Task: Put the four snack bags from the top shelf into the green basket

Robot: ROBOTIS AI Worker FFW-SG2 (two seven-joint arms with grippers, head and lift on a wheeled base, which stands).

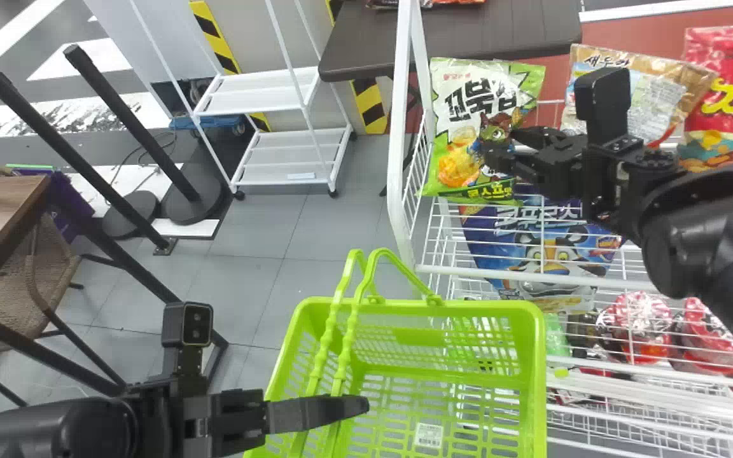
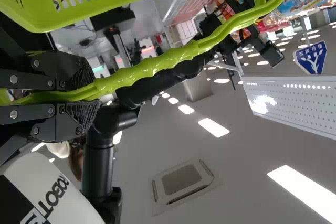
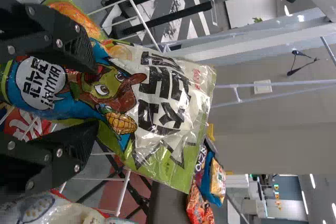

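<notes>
Evidently at the grasping step, the right gripper [image 1: 504, 145], closure indeterminate, meets the green-and-white snack bag [image 1: 468, 86] at the top shelf [image 1: 532, 277]; lifting toward the green basket [image 1: 430, 308], its handles [image 2: 168, 60] clamped by the left gripper [image 2: 98, 96], requires a secure hold.

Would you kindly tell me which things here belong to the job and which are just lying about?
For the job:
green basket
green-and-white bag
possibly the blue bag behind the wires

Just about:
brown bag
red bag
red packs lower down
dark table
white trolley
black post
</notes>
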